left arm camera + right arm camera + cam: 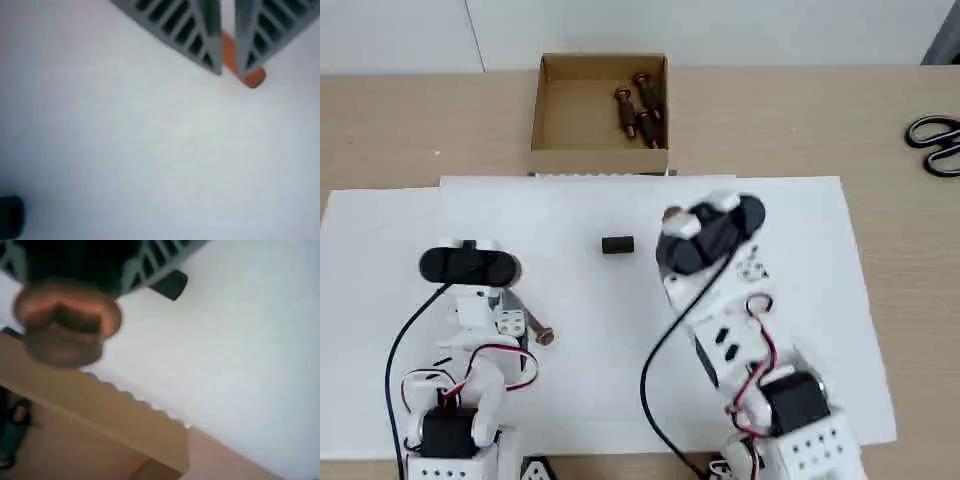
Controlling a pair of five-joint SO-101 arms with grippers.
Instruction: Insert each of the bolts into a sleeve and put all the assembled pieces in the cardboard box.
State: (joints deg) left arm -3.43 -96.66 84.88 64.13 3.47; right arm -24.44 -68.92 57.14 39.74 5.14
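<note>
My left gripper (pixel 532 328) is low over the white paper, nearly shut above a copper bolt (pixel 544 337); the left wrist view shows the bolt (pixel 250 76) lying beneath the grey fingers (pixel 200 35). A loose black sleeve (pixel 617 244) lies on the paper between the arms, and it is also the sleeve (pixel 10 217) in the left wrist view and the sleeve (pixel 170 284) in the right wrist view. My right gripper (pixel 672 218) hangs near the box's front wall, shut on a bolt (pixel 65 325) whose shank sits in something dark, apparently a sleeve. The cardboard box (pixel 552 110) holds assembled pieces (pixel 640 105).
A white paper sheet (pixel 800 250) covers the working area of the wooden table. Scissors (pixel 935 140) lie at the far right edge. The box's front wall (pixel 115 415) is close under the right gripper.
</note>
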